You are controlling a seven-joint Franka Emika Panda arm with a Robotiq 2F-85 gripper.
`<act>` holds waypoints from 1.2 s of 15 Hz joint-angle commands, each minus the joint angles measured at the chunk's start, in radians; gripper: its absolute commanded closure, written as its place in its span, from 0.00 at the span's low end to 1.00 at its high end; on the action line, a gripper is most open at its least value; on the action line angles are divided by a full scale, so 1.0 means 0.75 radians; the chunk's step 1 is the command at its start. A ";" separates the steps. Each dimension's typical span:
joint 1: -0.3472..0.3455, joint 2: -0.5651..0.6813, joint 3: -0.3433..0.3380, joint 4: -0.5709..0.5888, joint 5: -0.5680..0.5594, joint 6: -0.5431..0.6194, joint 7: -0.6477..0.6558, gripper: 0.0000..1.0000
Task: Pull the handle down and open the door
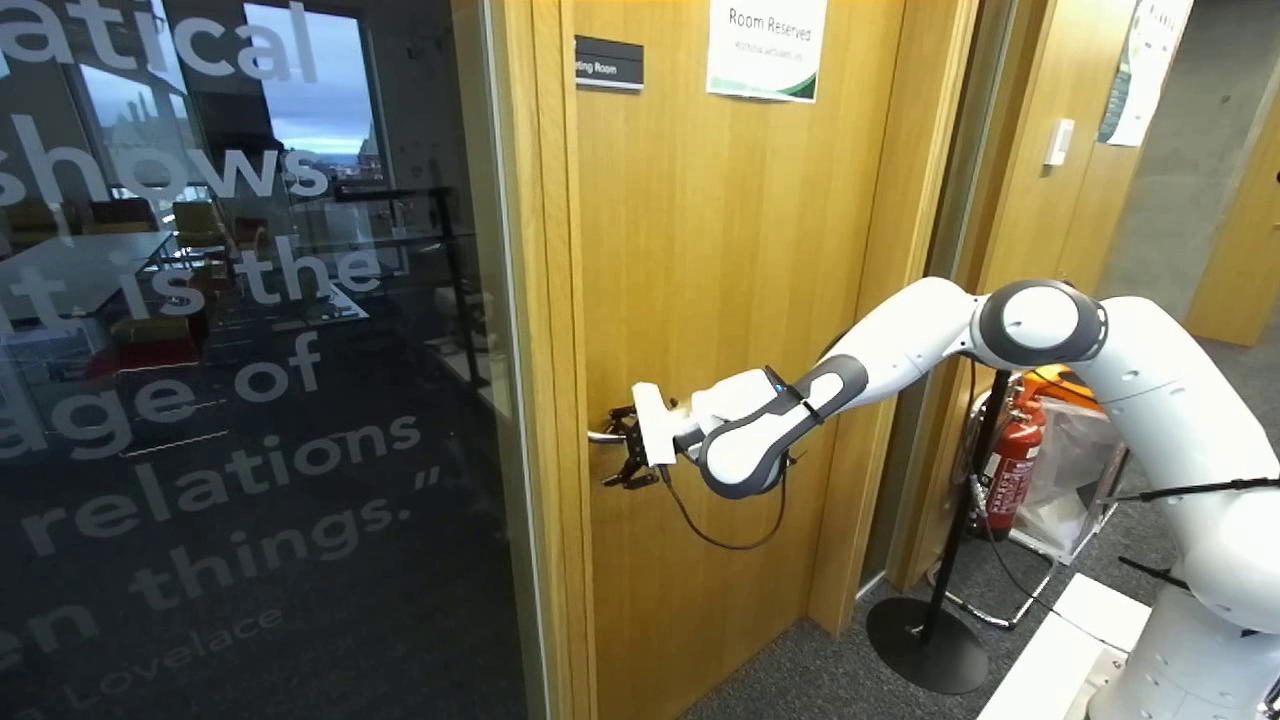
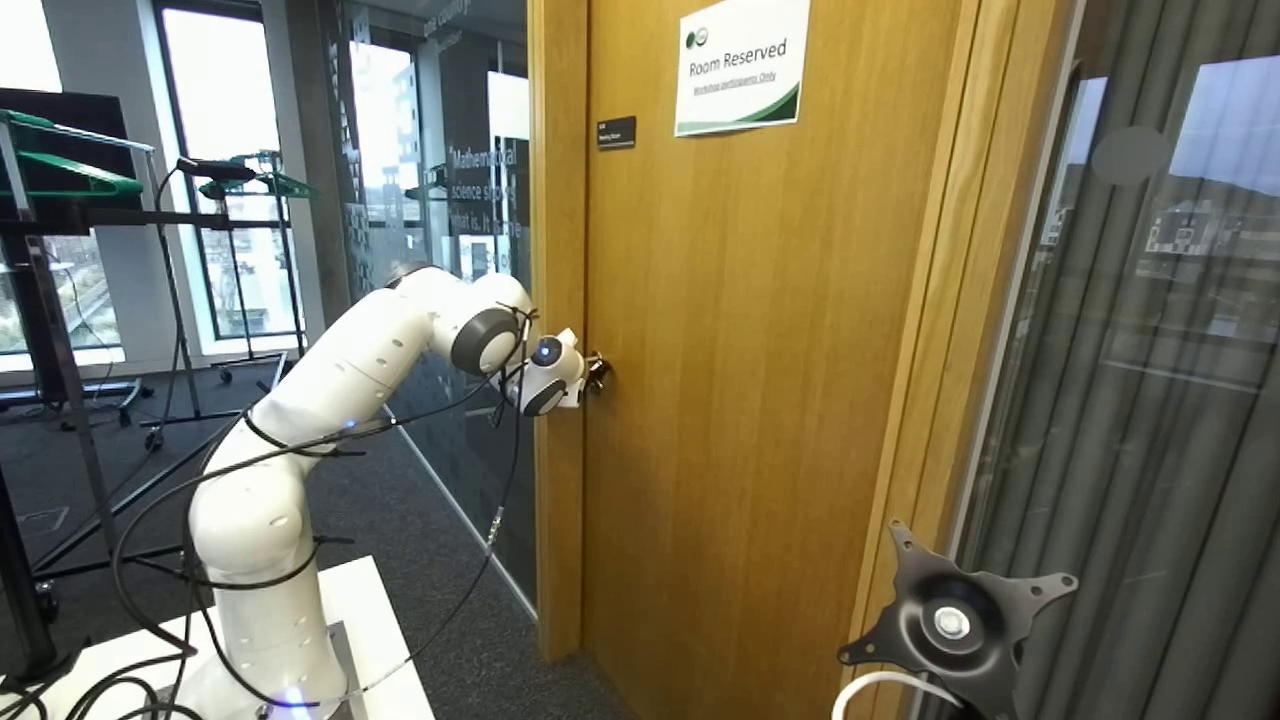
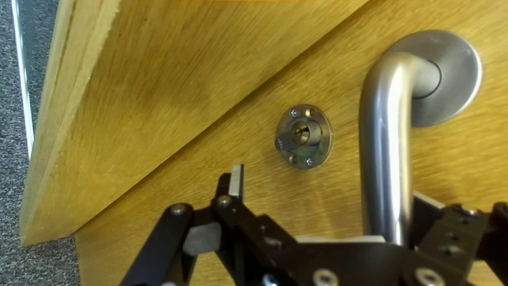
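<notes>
The tall honey-coloured wooden door (image 2: 740, 400) is seen in the middle of both exterior views, and it appears to be shut in its pale wooden door frame (image 1: 548, 400). On its upper part, a white paper notice with a green corner (image 2: 743, 68) and a small dark rectangular plaque (image 2: 616, 133) are fixed.

The slim silver metal lever handle (image 3: 385, 159) is placed in the right part of the wrist view, its bar running downward from a round metal plate (image 3: 456, 95) at the upper right. The lower end of the bar is hidden by the black two-finger gripper (image 3: 332, 190). The jaws are spread wide. The bar is situated between the fingers (image 3: 236, 184), just beside the finger at the right; the finger at the left is well apart from it, so the bar is left loose. Whether it is touched by the nearer finger cannot be told. Near the centre, a round metal lock (image 3: 305, 137) is seen.

In an exterior view, the gripper is held at the door by the white jointed robot arm (image 1: 1180, 390). A red cylindrical fire extinguisher (image 1: 1015, 460) is seen at the lower right, and the left part is filled by a dark glass panel with white lettering (image 1: 430, 600).
</notes>
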 commanded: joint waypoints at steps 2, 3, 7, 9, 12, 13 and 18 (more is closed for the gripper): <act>-0.170 -0.170 0.060 -0.124 -0.127 -0.050 -0.072 0.00; -0.178 -0.168 0.068 -0.124 -0.133 -0.054 -0.072 0.00; -0.225 -0.143 0.125 -0.136 -0.174 -0.032 -0.073 0.00; -0.300 -0.172 0.175 -0.137 -0.287 -0.069 -0.122 0.00; -0.249 -0.116 0.141 -0.073 -0.262 -0.056 -0.100 0.00; -0.218 -0.132 0.100 -0.093 -0.228 -0.055 -0.089 0.00; -0.105 -0.148 0.003 -0.077 -0.226 -0.111 -0.114 0.00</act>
